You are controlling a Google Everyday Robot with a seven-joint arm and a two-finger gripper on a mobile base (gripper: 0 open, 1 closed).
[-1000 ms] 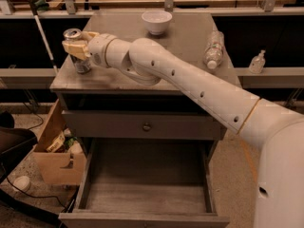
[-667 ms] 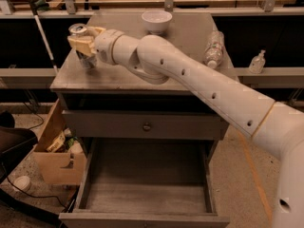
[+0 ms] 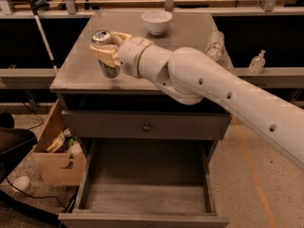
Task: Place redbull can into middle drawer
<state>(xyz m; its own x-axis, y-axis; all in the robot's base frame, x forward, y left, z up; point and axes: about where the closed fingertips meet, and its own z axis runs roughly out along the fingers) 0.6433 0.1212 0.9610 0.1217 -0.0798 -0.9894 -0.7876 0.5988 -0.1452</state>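
Observation:
The redbull can (image 3: 106, 54), slim and silver with a shiny top, is upright in my gripper (image 3: 109, 51), which is shut on it with tan fingers (image 3: 105, 55) around its body. The can hangs just above the cabinet top (image 3: 76, 72), near its left front part. My white arm reaches in from the right. The middle drawer (image 3: 145, 194) is pulled wide open below, a grey wood box with a bare plank floor. It lies below and to the right of the can.
A white bowl (image 3: 156, 21) stands at the back of the cabinet top, a clear plastic bottle (image 3: 214, 45) at its right. The shut top drawer front has a round knob (image 3: 147, 126). A cardboard box (image 3: 57, 156) sits on the floor left of the cabinet.
My gripper has carried the can to the right and toward the cabinet's front edge. It has lifted it off the cabinet top.

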